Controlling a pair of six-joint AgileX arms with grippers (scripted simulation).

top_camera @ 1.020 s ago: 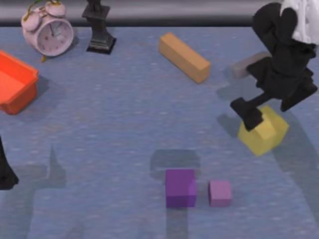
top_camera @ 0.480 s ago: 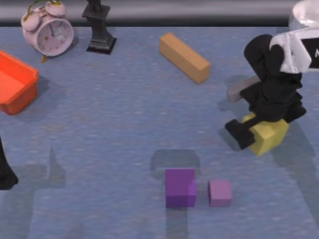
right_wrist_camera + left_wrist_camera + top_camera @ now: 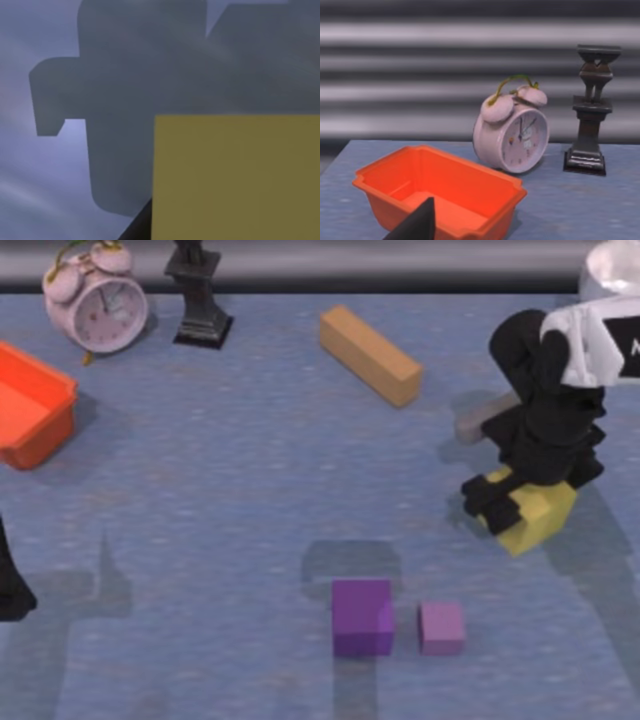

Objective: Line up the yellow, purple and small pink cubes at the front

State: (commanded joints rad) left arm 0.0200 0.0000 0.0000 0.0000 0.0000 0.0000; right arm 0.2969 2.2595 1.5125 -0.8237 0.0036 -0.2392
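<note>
The yellow cube (image 3: 540, 512) sits at the right of the table, turned at an angle. My right gripper (image 3: 535, 490) is down over it and shut on the yellow cube. In the right wrist view the cube (image 3: 235, 175) fills the lower corner, with one dark finger (image 3: 140, 227) flush against its side. The purple cube (image 3: 362, 617) and the small pink cube (image 3: 441, 628) stand side by side near the front, a small gap between them. My left gripper (image 3: 10, 590) is parked at the table's left edge, open and holding nothing.
A long tan-orange block (image 3: 369, 354) lies at the back centre. A small grey block (image 3: 480, 420) sits just behind the right arm. An orange bin (image 3: 30, 405), a pink alarm clock (image 3: 95, 300) and a dark statuette (image 3: 200, 295) stand at the back left.
My right gripper came down over the yellow cube and its fingers closed in against the cube's sides. The purple and pink cubes and the left arm have not moved.
</note>
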